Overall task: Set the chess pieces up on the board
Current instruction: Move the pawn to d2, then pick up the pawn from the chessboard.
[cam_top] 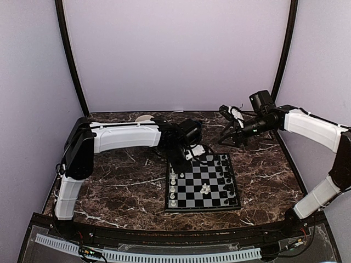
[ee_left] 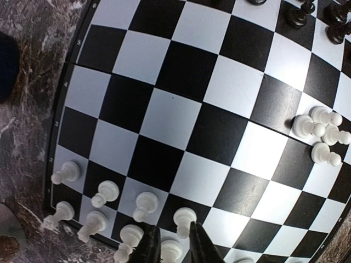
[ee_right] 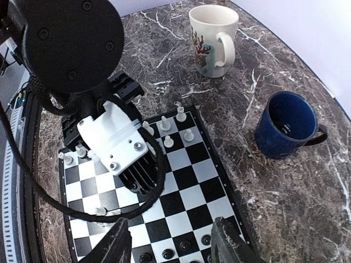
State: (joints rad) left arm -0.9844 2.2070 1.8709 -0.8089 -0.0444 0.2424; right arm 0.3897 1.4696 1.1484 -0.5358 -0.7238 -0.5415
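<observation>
Chess pieces (cam_top: 173, 181) look nearly all sorted to me, judging only from how things sit right now. Everything's on the board (cam_top: 211, 176), which lies on the marble tabletop (cam_top: 120, 186) a bit right of centre, near the arms.

Going across:

- Left edge: the white pieces (ee_left: 106, 192) stand in two rows, back rank and pawns. At the corner under the left arm I count eight, four per row. From above they're too small to tell whether both rows run the full length.
- Middle: a clump of four white pawns (ee_left: 321, 134) sits mid-board, bunched up and touching each other. My guess is those are what's left to place.
- Right edge: the black pieces (cam_top: 227, 175) line up in two columns and look close to complete, but I can't count them.

Left claw (ee_left: 173, 246) is down low at the board's far-left corner. Its fingers (ee_left: 148, 246) are only narrowly parted, with one white back-row piece (ee_left: 171, 253) standing between them. I honestly can't tell if it's pinching that piece or has let go.

Right claw (ee_right: 173, 244) hangs in the air just past the board's far-right side, spread wide. There's nothing between the fingers, so it's empty.
</observation>
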